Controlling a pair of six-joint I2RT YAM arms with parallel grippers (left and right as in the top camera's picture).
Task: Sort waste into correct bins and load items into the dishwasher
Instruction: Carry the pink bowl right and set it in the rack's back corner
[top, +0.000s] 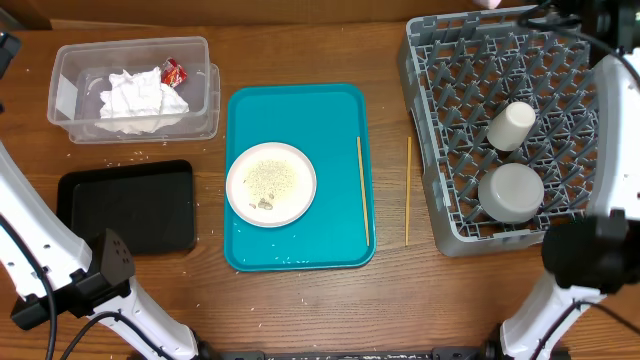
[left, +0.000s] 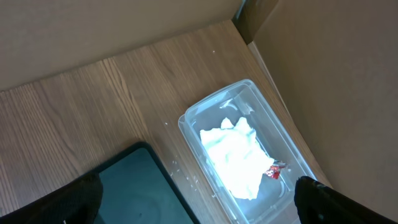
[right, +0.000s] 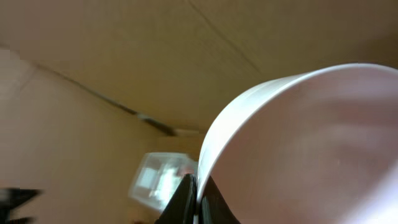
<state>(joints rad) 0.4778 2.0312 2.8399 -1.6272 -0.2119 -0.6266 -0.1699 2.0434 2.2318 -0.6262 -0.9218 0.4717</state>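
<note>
White bowl (right: 311, 143) rim tight between fingertips of right gripper (right: 198, 194)

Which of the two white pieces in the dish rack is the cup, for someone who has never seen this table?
Look to the right side of the overhead view for the big grey dish rack with upright pegs. Two white pieces sit in it, one behind the other. The cup is the one farther from the robot: narrow, tall-sided and lying tilted, unlike the wider, round, greyish bowl nearer the rack's front wall.
</note>
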